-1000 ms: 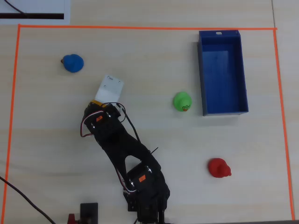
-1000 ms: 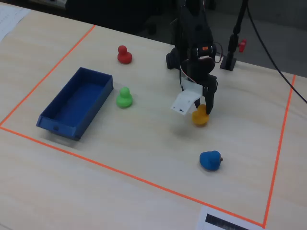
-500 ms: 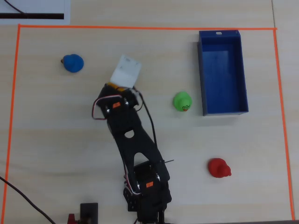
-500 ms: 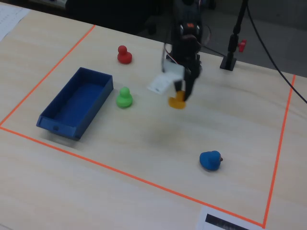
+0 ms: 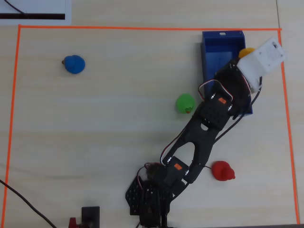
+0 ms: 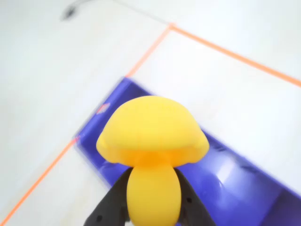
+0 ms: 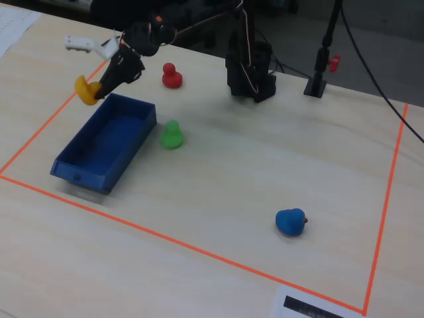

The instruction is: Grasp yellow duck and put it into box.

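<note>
Holding the yellow duck (image 6: 153,141) clamped between its dark fingers (image 6: 110,207), our tool (image 7: 91,91) has the grasp behind it; in the wrist view we see the two fingers closed on the duck's lower part, with the rounded body filling the middle of the picture. We judge the pick-up done and the carry close to done.

What we have left is the drop. In the fixed view the duck (image 7: 85,91) hangs in the air, clear of the surface (image 7: 218,199), just beside the far short end of the blue box (image 7: 79,173) and above its rim. In the overhead view the duck (image 5: 246,52) shows over the far end of the box (image 5: 223,38), near the wall on that view's right, partly hidden by the white part of the arm. Whether it sits squarely over the inside or over the wall we cannot tell for sure (the wrist view shows blue beneath it, but blurred).

We see nothing lying in the box. The green duck (image 5: 185,103) stands just beside the box; the red duck (image 5: 222,171) and the blue duck (image 5: 74,64) sit well apart, and none of them is being touched.
</note>
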